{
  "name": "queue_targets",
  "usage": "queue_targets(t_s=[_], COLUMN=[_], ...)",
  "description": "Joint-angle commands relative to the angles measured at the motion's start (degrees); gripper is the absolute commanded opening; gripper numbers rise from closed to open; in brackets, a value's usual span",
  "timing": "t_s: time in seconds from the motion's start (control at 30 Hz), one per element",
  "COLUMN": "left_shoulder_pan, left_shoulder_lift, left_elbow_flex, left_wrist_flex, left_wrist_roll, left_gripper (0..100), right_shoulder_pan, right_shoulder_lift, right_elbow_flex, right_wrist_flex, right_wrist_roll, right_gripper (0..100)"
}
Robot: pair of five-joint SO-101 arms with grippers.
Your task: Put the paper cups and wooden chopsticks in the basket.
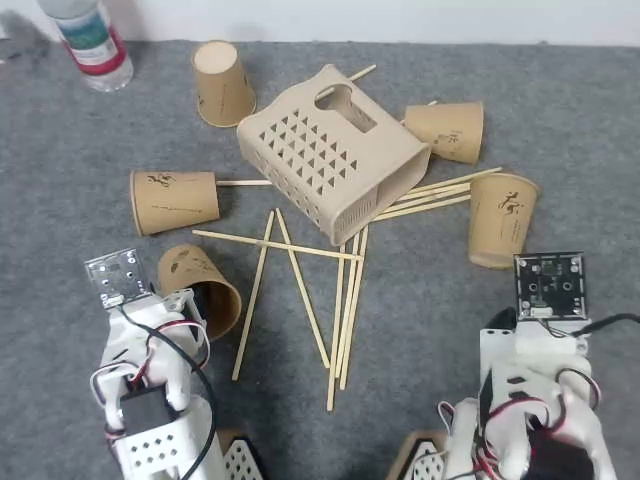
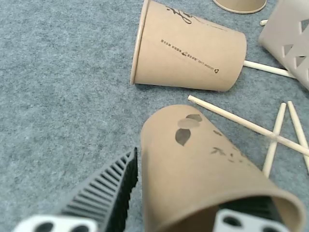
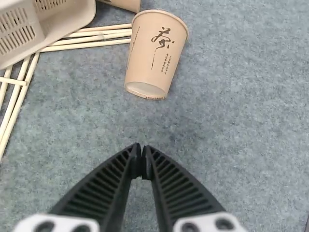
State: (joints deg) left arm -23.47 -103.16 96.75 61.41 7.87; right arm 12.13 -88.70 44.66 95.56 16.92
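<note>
Overhead, basket (image 1: 335, 150): it lies on its side in the upper middle of the high frame, with a cut-out side wall and handle slot facing up.
Paper cups: there are five, all outside the basket on the grey counter (image 1: 590, 120). The upper-left cup (image 1: 222, 82) and the upper-right cup (image 1: 447, 130) are just beside the basket. The left cup (image 1: 175, 200) and the right cup (image 1: 502, 218) lie on their sides. The near cup (image 1: 200, 285) lies at lower left.
Chopsticks (image 1: 300, 290): they lie loose and crossing below the basket in the middle of the frame. Several more run out from under its right side towards the right cup, and one lies between the left cup and the basket.
Left gripper (image 1: 195, 300): the high view puts it at the near cup's mouth. The left wrist view adds that it is partly open. Its outer finger (image 2: 113, 191) lies along the cup's side, and the other is partly visible inside the mouth, behind the rim.
Right gripper (image 3: 141, 162): the right wrist view shows its fingers pressed together, holding nothing, over bare counter. The right cup lies beyond it, its base turned towards the gripper.
In the way: chopsticks are pinned under the basket, and the near cup's wall covers one left finger.
Other things: a plastic bottle (image 1: 90, 35) is in the upper left corner, well apart from the basket.
</note>
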Motion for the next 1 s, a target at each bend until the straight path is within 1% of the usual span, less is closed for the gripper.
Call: queue_targets(t_s=[0.0,0.63,0.73,0.8,0.87,0.9,0.97], left_shoulder_pan=[-0.4,-0.5,-0.5,-0.5,-0.5,-0.4,-0.4], left_shoulder_lift=[-1.3,-1.3,-1.3,-1.3,-1.3,-1.3,-1.3], left_elbow_flex=[-0.3,-0.3,-0.3,-0.3,-0.3,-0.3,-0.3], left_wrist_flex=[0.1,0.4,0.4,0.4,0.3,0.3,0.2], left_wrist_roll=[0.2,0.0,0.0,0.0,0.0,0.0,0.0], left_gripper=[26,26,26,26,26,26,26], right_shoulder_pan=[-0.7,-1.1,-0.7,-0.7,-0.9,-0.9,-1.0], right_shoulder_lift=[0.3,0.3,0.3,0.4,1.0,1.1,1.6], right_elbow_flex=[0.0,1.6,1.5,1.4,1.6,2.1,3.4], right_wrist_flex=[-0.8,-2.8,-6.3,-7.7,-9.1,-10.3,-13.8], right_wrist_roll=[-0.7,-0.7,-0.5,3.2,8.4,9.1,7.8], right_gripper=[0.9,0.9,0.9,1.1,4.3,8.0,17.3])
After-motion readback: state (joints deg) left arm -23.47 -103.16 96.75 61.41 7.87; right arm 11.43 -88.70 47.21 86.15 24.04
